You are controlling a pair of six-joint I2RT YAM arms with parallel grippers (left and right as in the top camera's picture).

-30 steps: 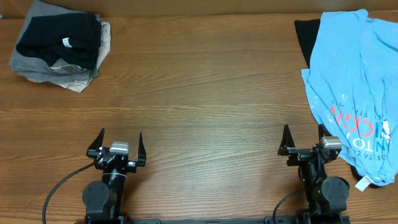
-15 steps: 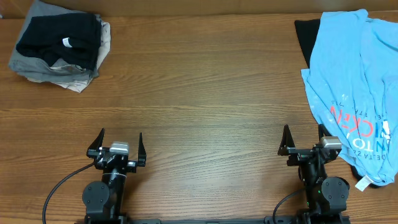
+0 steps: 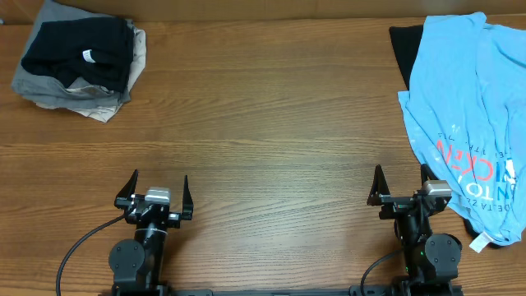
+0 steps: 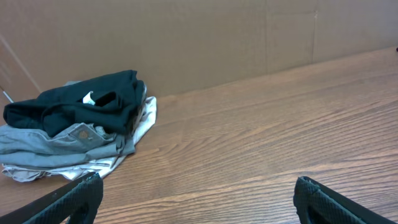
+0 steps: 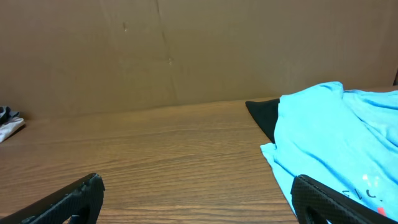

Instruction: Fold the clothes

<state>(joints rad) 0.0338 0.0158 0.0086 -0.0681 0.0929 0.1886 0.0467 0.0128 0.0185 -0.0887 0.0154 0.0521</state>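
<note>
A light blue T-shirt (image 3: 468,115) with red print lies spread and unfolded at the table's right edge, over a black garment (image 3: 404,45). It also shows in the right wrist view (image 5: 336,137). A pile of folded clothes (image 3: 78,62), black on grey and beige, sits at the far left corner, and shows in the left wrist view (image 4: 81,124). My left gripper (image 3: 156,189) is open and empty near the front edge. My right gripper (image 3: 401,186) is open and empty, its right finger beside the shirt's lower hem.
The wooden table (image 3: 263,123) has a cardboard wall (image 4: 199,37) along its back edge. The bare stretch of table lies between the pile and the blue shirt.
</note>
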